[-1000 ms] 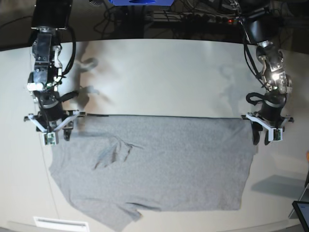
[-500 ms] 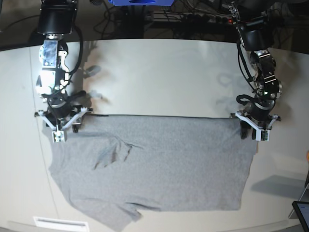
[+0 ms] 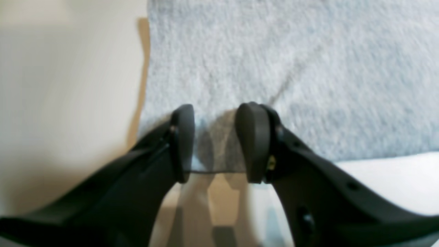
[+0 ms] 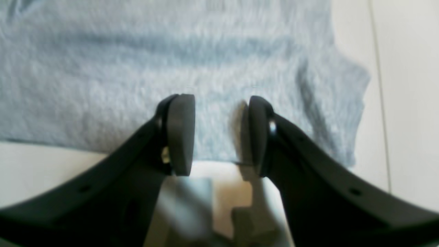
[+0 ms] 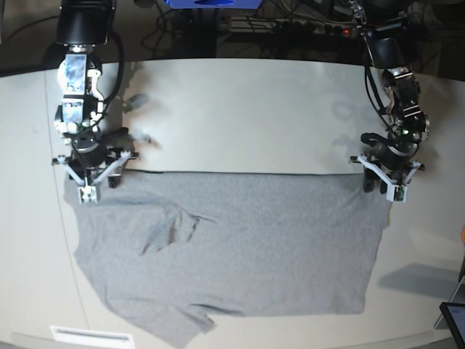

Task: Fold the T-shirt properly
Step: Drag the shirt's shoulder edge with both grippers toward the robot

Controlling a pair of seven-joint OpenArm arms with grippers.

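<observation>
The T-shirt lies flat on the table. At its far edge the left pincer and right pincer stand spread, holding nothing. If they close too shallow, the hem could slip out. No containers are visible.

bright overhead light; wrist views blurred, soft shadows.
</observation>
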